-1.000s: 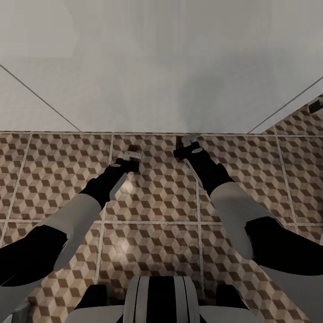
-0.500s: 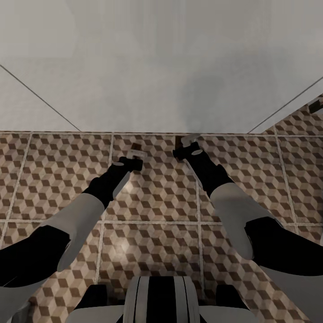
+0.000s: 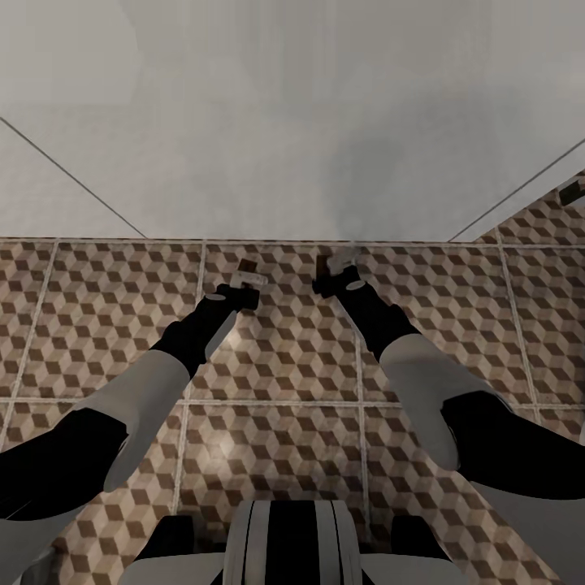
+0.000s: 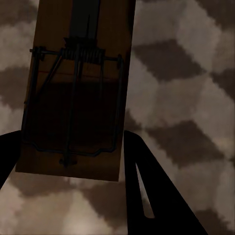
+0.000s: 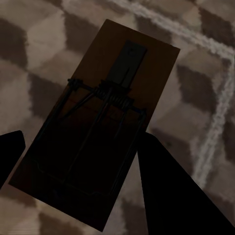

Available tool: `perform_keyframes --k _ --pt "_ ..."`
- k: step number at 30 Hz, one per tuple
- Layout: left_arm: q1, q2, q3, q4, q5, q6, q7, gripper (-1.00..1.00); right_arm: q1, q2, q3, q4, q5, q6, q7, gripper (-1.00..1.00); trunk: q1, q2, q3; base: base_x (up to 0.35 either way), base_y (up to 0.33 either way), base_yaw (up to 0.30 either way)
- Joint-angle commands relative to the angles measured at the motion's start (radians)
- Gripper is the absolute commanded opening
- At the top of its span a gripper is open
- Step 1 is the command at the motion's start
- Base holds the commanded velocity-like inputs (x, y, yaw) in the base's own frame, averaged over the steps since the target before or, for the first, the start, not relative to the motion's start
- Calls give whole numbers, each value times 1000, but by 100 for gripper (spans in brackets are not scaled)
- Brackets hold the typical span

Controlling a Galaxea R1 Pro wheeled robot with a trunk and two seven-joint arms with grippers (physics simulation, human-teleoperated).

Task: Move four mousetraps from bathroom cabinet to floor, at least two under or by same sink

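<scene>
No readable text or labels anywhere.

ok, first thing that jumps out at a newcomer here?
Both arms stretched low over the cube-patterned bathroom floor, just short of the pale wall. Each tool carries a mousetrap: the left tool with one mousetrap between its fingers, the right tool likewise with another mousetrap. A small dark object lies far right.

left arm (image 3: 195,329) nudged inward, right drawn back slightly

Pale grey wall (image 3: 292,114) with thin diagonal seams, plain and smooth.
</scene>
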Motion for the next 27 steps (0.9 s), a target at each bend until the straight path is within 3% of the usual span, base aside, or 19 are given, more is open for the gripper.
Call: perform_keyframes --k 1,27 --pt "0 1 -7 -2 7 5 10 -100 0 0 2 0 7 5 3 -100 0 0 0 0 0 0" --pt "0 3 -13 -2 7 -1 7 -100 0 0 2 6 7 -2 3 -100 0 0 0 0 0 0"
